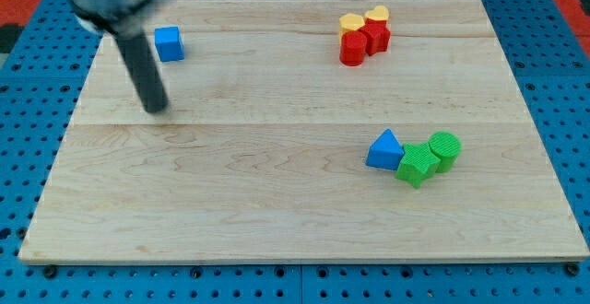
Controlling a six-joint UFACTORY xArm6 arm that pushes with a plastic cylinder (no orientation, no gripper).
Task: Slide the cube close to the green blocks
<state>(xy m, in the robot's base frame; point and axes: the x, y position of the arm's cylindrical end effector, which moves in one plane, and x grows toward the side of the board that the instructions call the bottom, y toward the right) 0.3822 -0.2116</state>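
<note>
A blue cube (169, 43) sits near the view's top left of the wooden board (277, 203). My tip (156, 109) moves just over the board below the cube and slightly to its left, apart from it. Two green blocks lie at the view's lower right: a green star-like block (418, 166) and a green cylinder (444, 149), touching each other. A blue triangular block (384, 149) touches the star-like green block on its left side.
At the view's top right a cluster holds a red cylinder (352, 48), a red block (376, 36), a yellow block (351, 22) and a yellow heart-shaped block (376, 15). A blue pegboard (572, 83) surrounds the board.
</note>
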